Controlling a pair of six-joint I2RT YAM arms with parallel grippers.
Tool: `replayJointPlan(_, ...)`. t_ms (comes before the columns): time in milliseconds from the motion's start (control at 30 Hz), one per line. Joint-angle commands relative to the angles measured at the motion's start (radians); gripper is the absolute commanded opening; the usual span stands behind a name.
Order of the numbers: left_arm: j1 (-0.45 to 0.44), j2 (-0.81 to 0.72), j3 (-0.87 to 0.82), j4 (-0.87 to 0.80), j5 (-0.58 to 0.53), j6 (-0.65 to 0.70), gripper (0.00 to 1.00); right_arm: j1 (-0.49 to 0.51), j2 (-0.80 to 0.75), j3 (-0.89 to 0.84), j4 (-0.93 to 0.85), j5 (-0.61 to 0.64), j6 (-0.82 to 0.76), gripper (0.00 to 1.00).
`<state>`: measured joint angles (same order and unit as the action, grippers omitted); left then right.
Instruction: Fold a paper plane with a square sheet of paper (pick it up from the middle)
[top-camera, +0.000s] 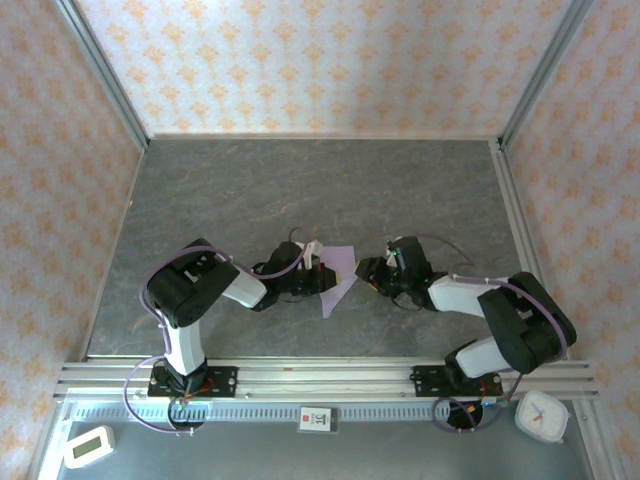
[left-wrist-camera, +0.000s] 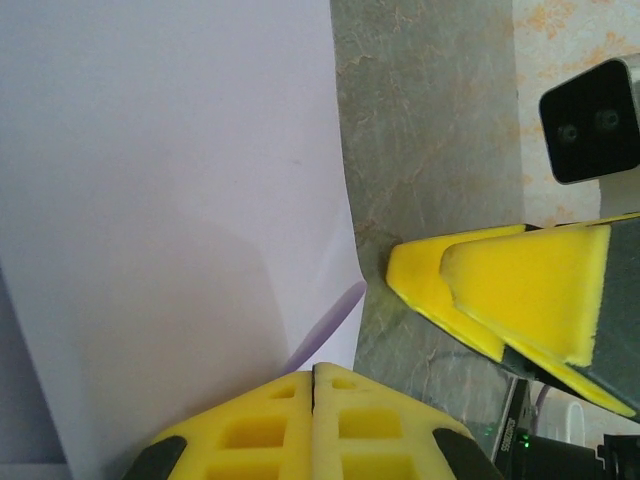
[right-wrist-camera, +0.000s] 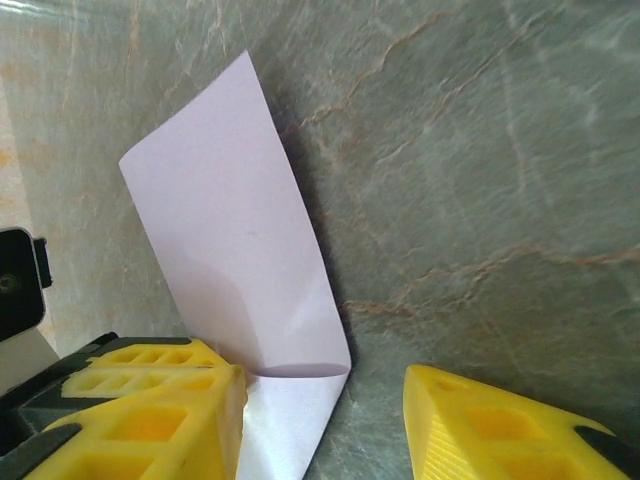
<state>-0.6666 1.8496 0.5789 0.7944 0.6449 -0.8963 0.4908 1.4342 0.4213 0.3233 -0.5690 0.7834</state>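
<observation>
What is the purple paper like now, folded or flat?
Folded. The square sheet of paper doubles over itself, a rounded loop showing along its bend.

Far table (top-camera: 300, 180) free (paper (top-camera: 342, 272) central)

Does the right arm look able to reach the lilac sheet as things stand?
Probably yes: the right gripper is open, and the sheet lies with its curled edge between the jaws, nothing blocking; the left gripper is shut on the sheet.
</observation>
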Motion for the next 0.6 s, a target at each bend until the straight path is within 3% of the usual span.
replayJointPlan(0, 0.011, -0.010, -0.014, 0.069, 0.024, 0.008, 0.00, 0.024, 0.018, 0.028, 0.035, 0.011, 0.021, 0.45)
replayJointPlan(467, 0.030, -0.004, -0.039, 0.104, 0.048, 0.011, 0.00, 0.069, 0.104, 0.103, 0.034, 0.014, 0.027, 0.33)
replayJointPlan(567, 0.034, -0.001, -0.041, 0.111, 0.053, 0.010, 0.00, 0.071, 0.084, 0.088, 0.013, 0.031, 0.026, 0.39)
